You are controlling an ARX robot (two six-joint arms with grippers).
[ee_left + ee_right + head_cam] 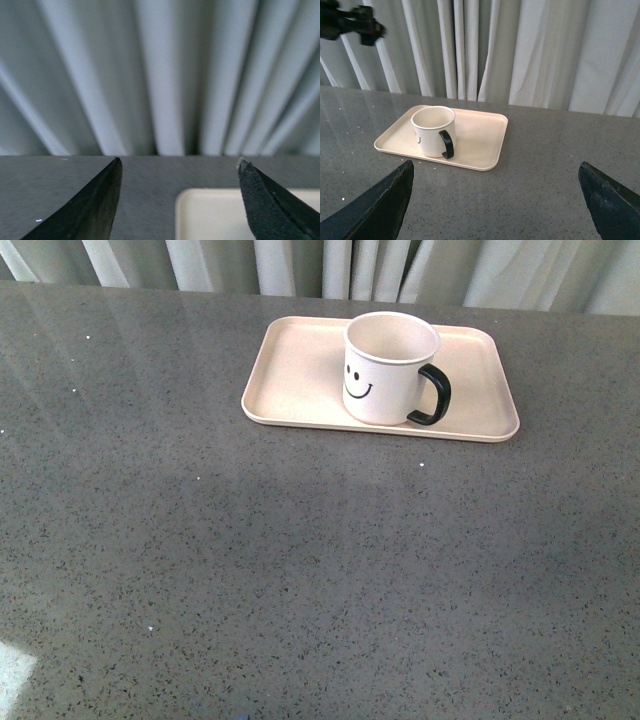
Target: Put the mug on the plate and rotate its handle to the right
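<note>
The white mug [385, 370] with its smiley face stands upright on the pale beige plate [290, 380] at the far middle of the table. Its black handle [434, 395] points to the right in the front view. Neither arm shows in the front view. In the right wrist view the mug [432, 131] and plate [480, 137] lie well ahead of my open right gripper [495, 172], handle [447, 144] toward the camera. My left gripper [179, 167] is open, with a corner of the plate [210, 215] between its fingertips and nothing held.
Grey speckled table [300, 580] stretches wide in front of the plate. Pale curtains [330, 265] hang along the far edge. A dark piece of the other arm [350, 25] shows high up in the right wrist view.
</note>
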